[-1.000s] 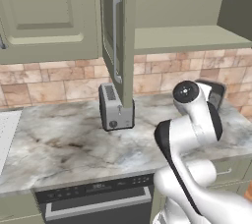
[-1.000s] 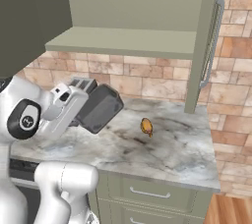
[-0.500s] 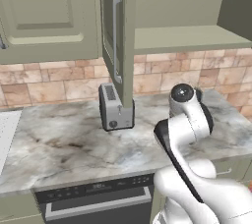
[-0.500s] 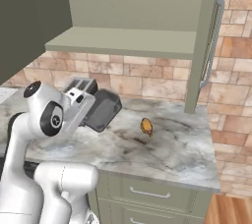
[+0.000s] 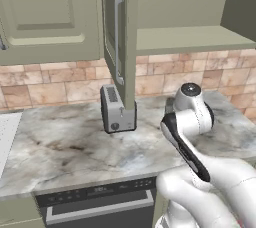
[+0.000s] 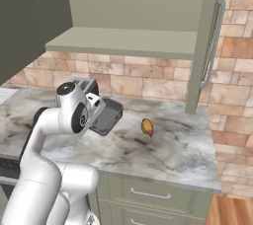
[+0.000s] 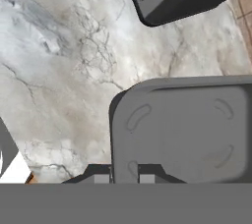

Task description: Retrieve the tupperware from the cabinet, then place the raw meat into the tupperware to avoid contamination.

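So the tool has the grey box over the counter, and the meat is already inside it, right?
Not quite. The tool does hold the grey box over the counter, but the meat is not inside it: the right base view shows it lying on the marble, apart from the box.

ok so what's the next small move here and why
Probably lower the tupperware and set it on the counter. The tool is shut on its edge, it hangs above the marble, and the raw meat lies apart on the counter.
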You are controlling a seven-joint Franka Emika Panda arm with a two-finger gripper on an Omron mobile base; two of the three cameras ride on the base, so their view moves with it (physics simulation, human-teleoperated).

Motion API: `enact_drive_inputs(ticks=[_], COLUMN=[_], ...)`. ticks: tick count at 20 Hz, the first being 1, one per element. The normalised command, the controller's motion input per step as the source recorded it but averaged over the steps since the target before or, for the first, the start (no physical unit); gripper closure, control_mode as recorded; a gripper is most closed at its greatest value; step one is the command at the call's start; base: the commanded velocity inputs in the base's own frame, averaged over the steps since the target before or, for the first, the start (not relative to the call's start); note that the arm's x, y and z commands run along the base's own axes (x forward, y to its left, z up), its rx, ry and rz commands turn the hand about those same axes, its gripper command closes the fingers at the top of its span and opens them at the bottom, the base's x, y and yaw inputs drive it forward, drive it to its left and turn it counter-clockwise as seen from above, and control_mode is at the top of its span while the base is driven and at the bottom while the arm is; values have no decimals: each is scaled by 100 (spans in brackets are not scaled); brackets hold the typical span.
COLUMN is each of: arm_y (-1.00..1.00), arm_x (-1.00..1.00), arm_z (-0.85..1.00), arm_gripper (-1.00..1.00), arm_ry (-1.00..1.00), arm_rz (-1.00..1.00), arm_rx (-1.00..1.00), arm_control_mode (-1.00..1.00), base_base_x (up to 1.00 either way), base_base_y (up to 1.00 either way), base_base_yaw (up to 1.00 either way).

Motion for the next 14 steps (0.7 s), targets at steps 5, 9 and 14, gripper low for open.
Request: enact_drive_inputs(ticks=[5, 9, 14], arm_y=[1, 8, 9], arm_x=[45, 40, 36], arm_z=[-47, -41, -39], arm_gripper=[100, 100, 100], arm_ry=[15, 7, 2], arm_rz=[7, 3, 0], arm_rx=[8, 0, -3], arm_control_mode=[-100, -100, -100], base_base_x=[0, 0, 0], base_base_y=[0, 0, 0], base_base_yaw=[0, 0, 0])
